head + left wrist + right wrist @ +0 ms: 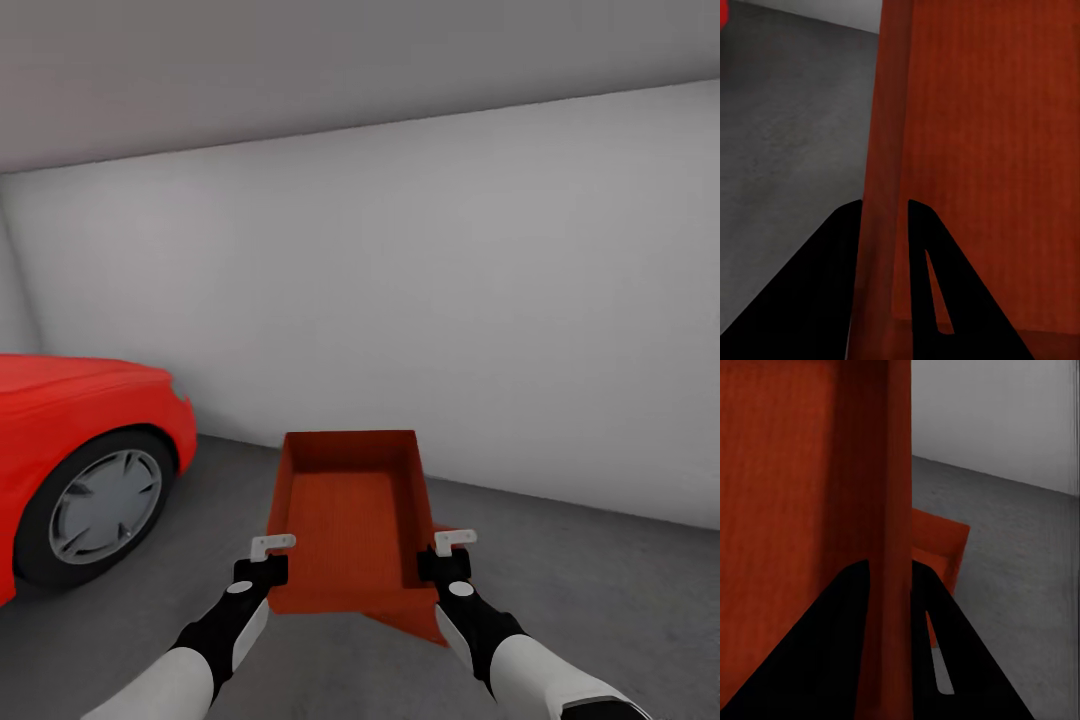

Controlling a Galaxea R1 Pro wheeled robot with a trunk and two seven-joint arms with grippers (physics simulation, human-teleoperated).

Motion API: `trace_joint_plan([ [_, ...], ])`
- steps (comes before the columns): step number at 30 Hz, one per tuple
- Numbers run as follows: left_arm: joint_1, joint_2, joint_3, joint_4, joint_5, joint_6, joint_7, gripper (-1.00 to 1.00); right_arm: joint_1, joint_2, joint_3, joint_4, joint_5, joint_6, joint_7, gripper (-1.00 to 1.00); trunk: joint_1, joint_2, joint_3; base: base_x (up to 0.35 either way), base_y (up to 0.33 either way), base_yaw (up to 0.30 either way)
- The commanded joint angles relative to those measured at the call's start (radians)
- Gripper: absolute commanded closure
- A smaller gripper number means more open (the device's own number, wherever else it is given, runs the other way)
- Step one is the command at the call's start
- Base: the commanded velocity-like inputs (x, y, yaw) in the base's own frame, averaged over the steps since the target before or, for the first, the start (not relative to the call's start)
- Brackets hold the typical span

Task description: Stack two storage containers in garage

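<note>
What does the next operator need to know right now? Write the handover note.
Left gripper: shut on the held container's left wall.
Right gripper: shut on its right wall.
The held container hangs above the garage floor, beside the red car. The second container lies below it on the floor, a corner peeking out.
Done: both bins are in the garage.
Left: align, lower onto the second container, release.

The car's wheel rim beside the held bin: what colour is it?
Silver-grey, inside a black tyre; the red car's wheel rim shows best in the head view.
</note>
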Motion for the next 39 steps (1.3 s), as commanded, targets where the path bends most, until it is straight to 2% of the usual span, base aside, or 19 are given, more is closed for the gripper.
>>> trace_joint_plan([
  [1,-0.001,0.036,0.016,-0.009,-0.014,-0.052,0.017,1.0,-0.001,-0.011,-0.009,0.004,-0.002,-0.002,-0.009,1.0,0.001,-0.001,-0.002,0.305,0.203,-0.285],
  [30,-0.001,0.036,0.014,-0.009,-0.014,-0.052,0.017,1.0,-0.001,-0.011,-0.009,0.004,-0.002,-0.002,-0.009,1.0,0.001,-0.001,-0.002,0.306,0.203,-0.284],
  [39,-0.001,0.036,0.015,-0.007,-0.014,-0.052,0.017,1.0,0.0,-0.011,-0.009,0.004,-0.002,-0.006,-0.009,1.0,0.001,-0.001,-0.002,0.312,0.138,-0.068],
])
